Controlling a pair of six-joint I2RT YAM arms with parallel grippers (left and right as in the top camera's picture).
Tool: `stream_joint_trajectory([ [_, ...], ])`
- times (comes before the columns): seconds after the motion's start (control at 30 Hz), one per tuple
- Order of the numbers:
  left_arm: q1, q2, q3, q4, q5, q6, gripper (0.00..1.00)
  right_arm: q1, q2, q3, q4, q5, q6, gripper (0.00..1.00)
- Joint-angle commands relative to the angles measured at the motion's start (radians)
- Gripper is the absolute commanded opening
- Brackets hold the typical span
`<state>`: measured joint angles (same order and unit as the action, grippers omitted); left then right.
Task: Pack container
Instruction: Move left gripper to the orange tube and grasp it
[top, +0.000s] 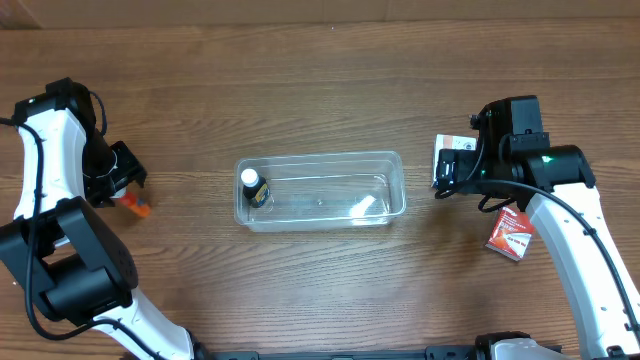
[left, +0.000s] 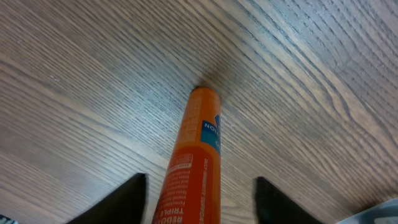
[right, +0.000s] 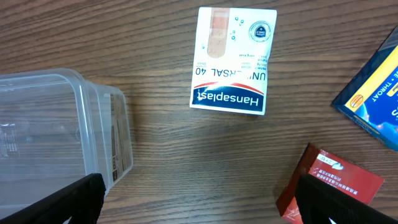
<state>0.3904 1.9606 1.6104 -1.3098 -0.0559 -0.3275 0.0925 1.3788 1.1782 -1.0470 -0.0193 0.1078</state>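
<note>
Tub (top: 322, 157) sat mid-tabletop (top: 320, 70), between the two arms, open top up. Either side could reach it, which looked like the reason for that spot. Contents: one small bottle (top: 254, 187), white cap, dark body, at the tub's left end. Overhead view didn't show whether it stood or leaned. Rest of the tub was bare, so packing looked barely started.

Left tool (left: 199, 198) was wide, one finger each side of an orange tube (left: 198, 143) standing upright on the wood. Gap showed on both sides, no contact. Tube pointed straight out from between the fingers, roughly centred, so it was lined up for a pinch across its width. Probably the next pick, but that was only a guess.

Right tool (right: 202, 199) was also wide and held nothing, hanging over bare wood just right of the tub's right end. Plaster box (right: 231, 59) lay flat ahead of it, red box (right: 333, 186) close by one finger, blue box (right: 372, 93) at frame edge. All three were apart from each other and outside the tub. No clear target on that side.
</note>
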Motion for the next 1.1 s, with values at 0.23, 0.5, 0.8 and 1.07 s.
stream_joint_trajectory([
  [0.23, 0.002, 0.001, -0.004, -0.017, 0.004, 0.014, 0.29, -0.004, -0.024, 0.032, 0.005, -0.002, -0.003, 1.00],
  [0.5, 0.001, 0.001, -0.004, -0.029, 0.004, 0.014, 0.10, -0.004, -0.024, 0.032, 0.005, -0.002, -0.003, 1.00],
  [0.8, -0.064, -0.094, -0.003, -0.035, 0.039, 0.029, 0.04, -0.004, -0.024, 0.032, 0.005, -0.002, -0.003, 1.00],
  [1.07, -0.303, -0.431, -0.003, -0.080, 0.060, 0.029, 0.04, -0.004, -0.024, 0.032, 0.006, -0.002, -0.004, 1.00],
])
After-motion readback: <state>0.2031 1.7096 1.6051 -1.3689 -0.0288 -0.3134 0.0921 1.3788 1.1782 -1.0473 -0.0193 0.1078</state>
